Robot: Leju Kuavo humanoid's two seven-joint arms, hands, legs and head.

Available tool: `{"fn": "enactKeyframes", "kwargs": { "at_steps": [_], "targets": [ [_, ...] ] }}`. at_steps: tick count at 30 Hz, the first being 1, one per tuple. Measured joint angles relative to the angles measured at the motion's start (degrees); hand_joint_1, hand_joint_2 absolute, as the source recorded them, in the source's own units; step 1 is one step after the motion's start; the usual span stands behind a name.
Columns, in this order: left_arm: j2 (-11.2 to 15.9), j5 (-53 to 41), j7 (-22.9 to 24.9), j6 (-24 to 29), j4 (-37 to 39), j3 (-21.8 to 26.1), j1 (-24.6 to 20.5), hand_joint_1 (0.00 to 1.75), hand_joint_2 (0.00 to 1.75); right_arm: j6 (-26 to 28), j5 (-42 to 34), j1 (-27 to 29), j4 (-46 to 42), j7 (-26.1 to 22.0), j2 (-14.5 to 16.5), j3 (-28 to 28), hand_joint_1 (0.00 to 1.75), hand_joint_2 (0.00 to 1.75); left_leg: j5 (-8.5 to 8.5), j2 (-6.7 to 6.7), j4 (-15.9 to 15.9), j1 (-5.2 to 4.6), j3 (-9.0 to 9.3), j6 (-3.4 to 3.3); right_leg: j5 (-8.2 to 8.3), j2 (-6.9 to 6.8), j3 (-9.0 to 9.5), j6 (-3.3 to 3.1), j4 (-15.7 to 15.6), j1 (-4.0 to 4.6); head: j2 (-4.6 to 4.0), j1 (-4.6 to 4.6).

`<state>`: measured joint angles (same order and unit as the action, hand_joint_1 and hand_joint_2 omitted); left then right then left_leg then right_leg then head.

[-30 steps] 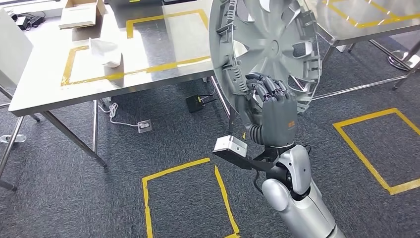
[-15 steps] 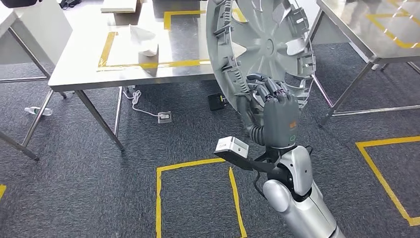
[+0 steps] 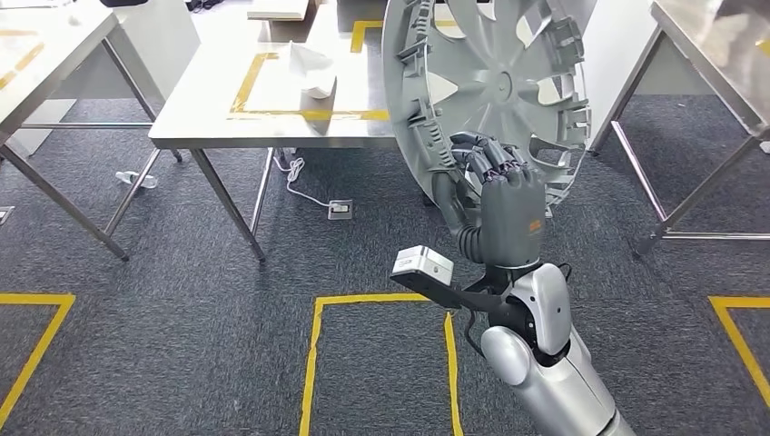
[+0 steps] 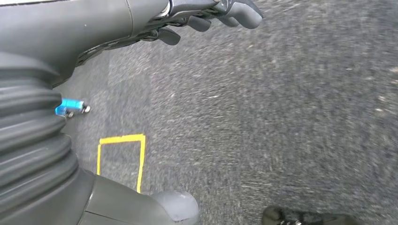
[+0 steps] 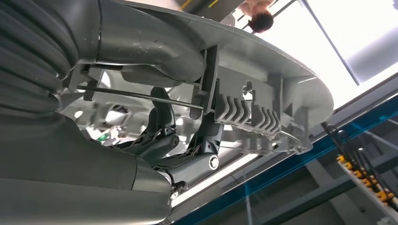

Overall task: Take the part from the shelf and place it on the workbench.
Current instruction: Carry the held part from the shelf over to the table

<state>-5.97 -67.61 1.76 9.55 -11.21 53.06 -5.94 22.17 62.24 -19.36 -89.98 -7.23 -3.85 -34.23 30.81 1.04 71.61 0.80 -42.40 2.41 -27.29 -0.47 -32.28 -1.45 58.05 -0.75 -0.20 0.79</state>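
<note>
While the right hand (image 3: 504, 195) held it upright, fingers (image 3: 490, 163) clamping its near rim, the large grey plastic wheel cover (image 3: 486, 86) appeared light, stiff, unwieldy; the spokes offered firmer purchase.

Steel worktop (image 3: 272, 132) ahead on slanted metal legs, marked with a yellow tape rectangle (image 3: 250, 86). Crumpled white piece (image 3: 310, 71) lying inside that rectangle; cardboard box (image 3: 280, 9) at the far edge. Dark grey carpeted floor (image 3: 182, 345) beneath, with yellow tape squares (image 3: 313, 363), a white socket box (image 3: 340, 209) and its white cable (image 3: 295, 177) under the worktop.
</note>
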Motion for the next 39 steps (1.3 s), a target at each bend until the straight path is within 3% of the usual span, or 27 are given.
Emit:
{"fn": "enactKeyframes", "kwargs": {
  "at_steps": [1, 2, 3, 5, 7, 11, 14, 18, 21, 24, 25, 27, 29, 30, 31, 32, 34, 35, 37, 39],
  "targets": [
    [0.0, 0.0, 0.2, 0.0, 0.0, 0.0, 0.0, 0.0, 1.75, 0.0, 0.0, 0.0, 0.0, 0.0, 0.0, 0.0, 1.75, 1.75, 0.6, -0.33, 2.3, 0.06, -1.01, 0.13, -0.05, -0.64, 0.0, -0.02, 0.0, 0.04, 0.0, 0.01],
    [0.0, 0.0, 0.4, 0.0, 0.0, 0.1, 0.1, 0.0, 1.75, 0.0, 0.0, 0.0, 0.0, 0.1, 0.0, 0.0, 1.75, 1.75, 0.14, -0.51, 2.5, 0.11, -0.95, 0.22, -0.09, -1.17, 0.01, -0.01, 0.0, 0.04, 0.0, 0.01],
    [0.0, -0.1, 0.6, 0.0, 0.0, 0.1, 0.1, 0.0, 1.75, 0.0, -0.1, 0.0, 0.0, 0.2, 0.0, 0.0, 1.75, 1.75, -1.18, -0.67, 0.5, 0.16, 0.2, 0.25, -0.15, -1.59, 0.03, 0.07, 0.1, 0.03, 0.0, 0.01],
    [0.1, -0.2, 1.0, 0.0, 0.0, 0.1, 0.2, 0.0, 1.75, 0.0, -0.3, 0.0, -0.1, 0.3, 0.0, 0.0, 1.75, 1.75, -4.26, -1.19, -7.3, 0.19, 4.55, 0.06, -0.36, -2.16, 0.07, 0.44, 0.2, 0.08, 0.0, 0.02],
    [0.1, -0.3, 1.2, 0.0, 0.0, 0.1, 0.2, 0.0, 1.75, 0.1, -0.8, -0.1, -0.2, 0.1, 0.0, 0.0, 1.75, 1.75, -5.4, -1.52, -12.2, 0.11, 7.22, -0.61, -0.61, -2.45, -0.08, 0.9, 0.5, 0.4, 0.0, -0.06],
    [0.0, -0.3, 1.5, 0.0, 0.0, 0.2, 0.2, 0.0, 1.75, 0.4, -1.5, -0.1, -0.2, -0.3, 0.0, 0.0, 1.75, 1.75, -5.41, -1.45, -12.7, -0.02, 7.39, -1.32, -0.39, -2.33, -0.17, 0.15, 0.4, 0.71, 0.0, -0.15],
    [0.0, -0.3, 1.6, 0.0, 0.0, 0.2, 0.1, 0.0, 1.75, 1.0, -1.8, -0.1, -0.2, -0.9, 0.0, 0.0, 1.75, 1.75, -5.35, -1.46, -12.7, -0.16, 7.35, -1.77, -0.14, -2.32, -0.01, 0.52, 0.0, 0.65, 0.0, -0.15],
    [0.1, -0.3, 1.7, 0.0, 0.0, 0.2, 0.1, 0.0, 1.75, 1.2, -2.0, -0.2, -0.2, -1.1, 0.0, 0.0, 1.75, 1.75, -5.15, -1.52, -12.4, -0.58, 7.18, -2.44, 0.07, -2.34, 0.1, 2.12, -0.4, 0.31, 0.0, -0.14],
    [0.1, -0.3, 1.7, 0.0, 0.0, 0.3, 0.1, 0.0, 1.75, 1.2, -2.0, -0.4, -0.1, -1.1, 0.1, 0.0, 1.75, 1.75, -5.03, -1.51, -12.3, -0.92, 7.05, -2.89, 0.12, -2.39, 0.1, 2.95, -0.5, 0.0, 0.0, -0.13],
    [0.3, -0.3, 1.6, 0.0, 0.0, 0.3, 0.1, 0.0, 1.75, 1.2, -2.0, -0.7, -0.1, -1.1, 0.4, 0.0, 1.75, 1.75, -4.65, -1.3, -13.0, -0.75, 7.09, -3.86, 0.7, -2.4, 0.05, 3.74, 0.5, -0.25, 0.0, -0.16],
    [0.3, -0.3, 1.6, 0.0, 0.0, 0.3, 0.1, 0.0, 1.75, 1.2, -2.0, -0.7, -0.1, -1.1, 0.5, 0.0, 1.75, 1.75, -4.5, -1.16, -13.3, -0.6, 7.45, -4.28, 0.47, -2.08, -0.23, 3.94, 1.4, -0.32, 0.0, -0.22],
    [0.3, -0.2, 1.4, 0.0, 0.0, 0.3, 0.1, 0.0, 1.75, 1.2, -1.9, -0.9, -0.1, -1.1, 0.5, 0.0, 1.75, 1.75, -4.51, -0.92, -13.4, -0.43, 8.38, -4.66, -1.86, -0.96, -2.26, 4.02, 5.3, -0.45, 0.0, -0.43],
    [0.3, -0.1, 1.2, 0.0, 0.0, 0.3, 0.1, 0.0, 1.75, 1.2, -1.9, -0.9, -0.1, -1.1, 0.5, 0.0, 1.75, 1.75, -4.46, -0.69, -13.3, -0.42, 8.61, -4.51, -5.09, 0.01, -6.22, 4.09, 12.3, -0.46, 0.0, -0.61],
    [0.3, -0.1, 1.1, 0.0, 0.0, 0.3, 0.1, 0.0, 1.75, 1.2, -1.9, -0.8, 0.0, -1.1, 0.5, 0.0, 1.75, 1.75, -4.33, -0.53, -13.3, -0.42, 8.72, -4.35, -5.89, 0.18, -8.07, 4.17, 15.1, -0.47, 0.0, -0.64],
    [0.3, -0.1, 1.1, 0.0, 0.0, 0.3, 0.2, 0.0, 1.75, 1.2, -1.9, -0.8, 0.0, -1.1, 0.5, 0.0, 1.75, 1.75, -4.14, -0.36, -13.3, -0.39, 8.88, -4.15, -5.64, 0.24, -9.13, 4.2, 16.1, -0.5, 0.0, -0.65],
    [0.2, -0.1, 1.1, 0.0, 0.0, 0.3, 0.2, 0.0, 1.75, 1.2, -1.9, -0.7, 0.0, -1.1, 0.5, 0.0, 1.75, 1.75, -3.88, -0.17, -13.2, -0.31, 9.15, -3.91, -4.25, 0.26, -9.07, 4.14, 14.8, -0.56, 0.0, -0.65],
    [0.1, -0.1, 1.0, 0.0, 0.0, 0.3, 0.2, 0.0, 1.75, 1.2, -1.9, -0.6, 0.0, -1.1, 0.5, 0.0, 1.75, 1.75, -3.2, 0.17, -13.1, -0.09, 9.83, -3.26, 0.29, 0.32, -6.3, 3.95, 7.6, -0.74, 0.0, -0.67],
    [0.1, -0.1, 1.0, 0.0, 0.0, 0.3, 0.2, 0.0, 1.75, 1.2, -1.9, -0.7, 0.1, -1.1, 0.5, 0.0, 1.75, 1.75, -2.88, 0.28, -13.0, -0.03, 10.05, -2.85, 1.44, 0.4, -4.96, 3.74, 4.0, -0.64, 0.0, -0.72],
    [0.1, -0.1, 1.0, 0.0, 0.0, 0.3, 0.2, 0.0, 1.75, 1.2, -1.9, -0.6, 0.2, -1.2, 0.5, 0.0, 1.75, 1.75, -2.47, 0.37, -13.0, -0.01, 10.23, -1.89, 1.59, 0.56, -3.68, 2.94, 0.8, -0.29, 0.0, -0.81],
    [0.1, -0.1, 1.0, 0.0, 0.0, 0.3, 0.3, 0.0, 1.75, 1.2, -1.9, -0.6, 0.3, -1.1, 0.5, 0.0, 1.75, 1.75, -2.37, 0.35, -12.8, 0.01, 10.58, -1.0, 1.13, 0.66, -3.07, 1.83, 0.5, -0.13, 0.0, -0.85]
  ]
}}
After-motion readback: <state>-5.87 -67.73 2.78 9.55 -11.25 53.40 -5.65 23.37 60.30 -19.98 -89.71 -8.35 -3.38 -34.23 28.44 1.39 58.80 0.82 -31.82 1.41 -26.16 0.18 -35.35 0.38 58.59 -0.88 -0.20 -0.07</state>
